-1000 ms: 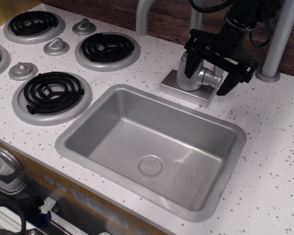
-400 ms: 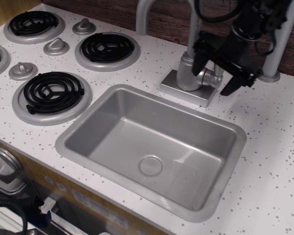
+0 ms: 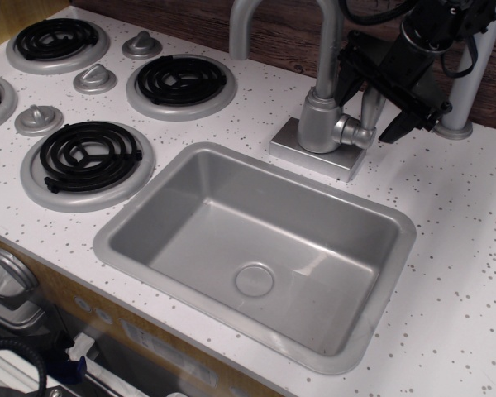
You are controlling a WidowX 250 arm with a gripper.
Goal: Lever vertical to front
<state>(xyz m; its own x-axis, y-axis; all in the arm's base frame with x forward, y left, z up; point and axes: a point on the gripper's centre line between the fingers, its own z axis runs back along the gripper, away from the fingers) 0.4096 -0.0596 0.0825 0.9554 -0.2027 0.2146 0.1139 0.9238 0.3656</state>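
Gripper at the tap lever

My gripper (image 3: 376,99) straddles the upright lever (image 3: 370,112) – jaws spread, not pinching – ready to tip it forward.

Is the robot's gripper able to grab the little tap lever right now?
Probably yes. The gripper sits open right at the lever, whose handle stands up between its fingers, and nothing seems to block it. Whether the fingers touch it is unclear.

The sink (image 3: 256,248) is sitting sunk in the counter (image 3: 463,240), right of the burners (image 3: 87,155) and stove knobs (image 3: 95,78). The tap base (image 3: 314,149) is standing just behind the sink's rear rim. The lever (image 3: 365,116) is rising upright at the base's right side. The pincer (image 3: 379,103) is hanging directly around the lever, before the post (image 3: 471,74).
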